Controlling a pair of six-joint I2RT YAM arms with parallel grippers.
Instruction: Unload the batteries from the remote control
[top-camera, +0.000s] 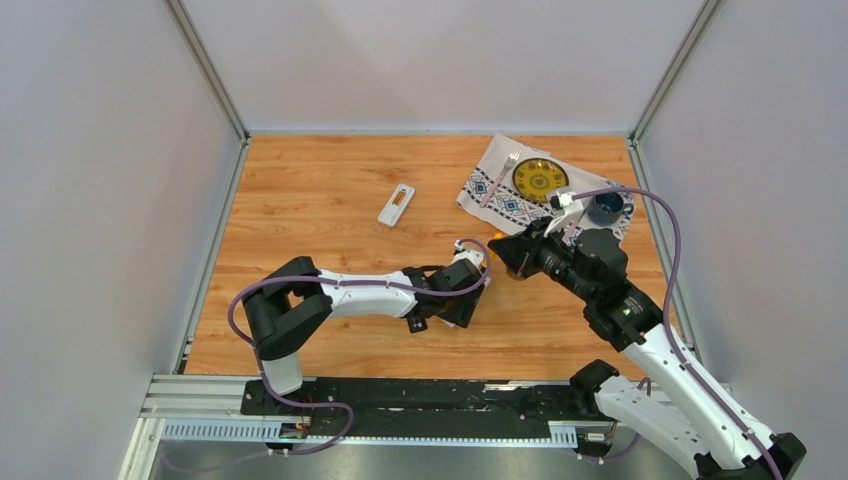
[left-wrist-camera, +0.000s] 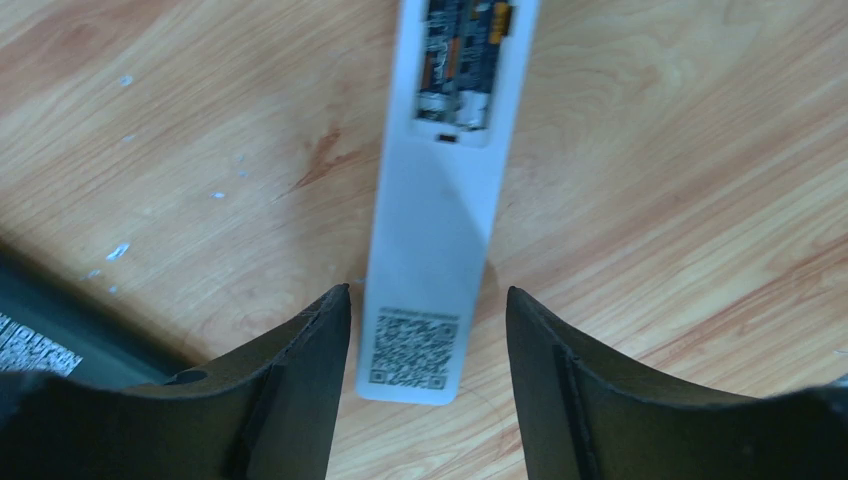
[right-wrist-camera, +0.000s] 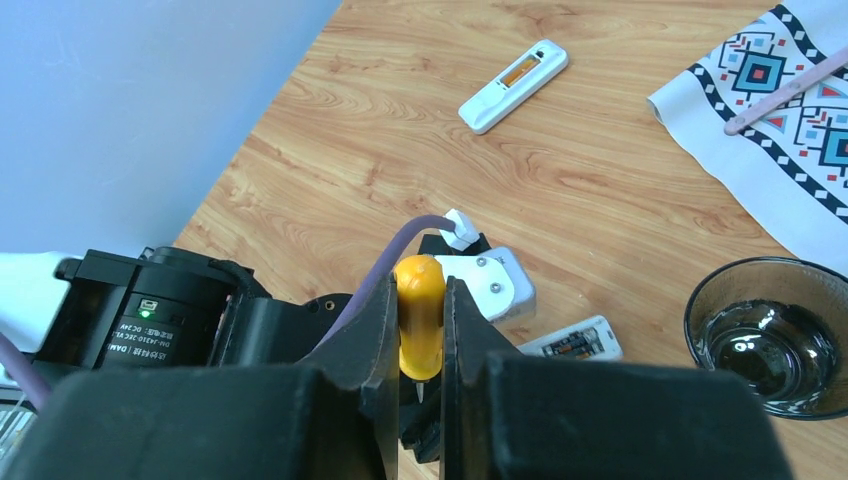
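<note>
The white remote control (left-wrist-camera: 440, 230) lies back-up on the wooden table, its compartment open with dark and golden-orange batteries (left-wrist-camera: 455, 45) inside. My left gripper (left-wrist-camera: 428, 292) is open, its jaws on either side of the remote's QR-code end, low over the table. In the right wrist view the remote (right-wrist-camera: 572, 340) and its batteries (right-wrist-camera: 566, 348) show just beyond my left gripper. My right gripper (right-wrist-camera: 420, 285) is shut on a yellow-handled screwdriver (right-wrist-camera: 420, 320), tip pointing down. In the top view the left gripper (top-camera: 475, 285) and right gripper (top-camera: 508, 258) are close together, hiding the remote.
A second slim white piece with an orange strip (top-camera: 396, 205) lies behind and a little left of the grippers. At the back right, a patterned cloth (top-camera: 500, 190) holds a yellow plate (top-camera: 540, 179) and a fork (top-camera: 497, 178). A glass bowl stands beside it. Walls enclose the table.
</note>
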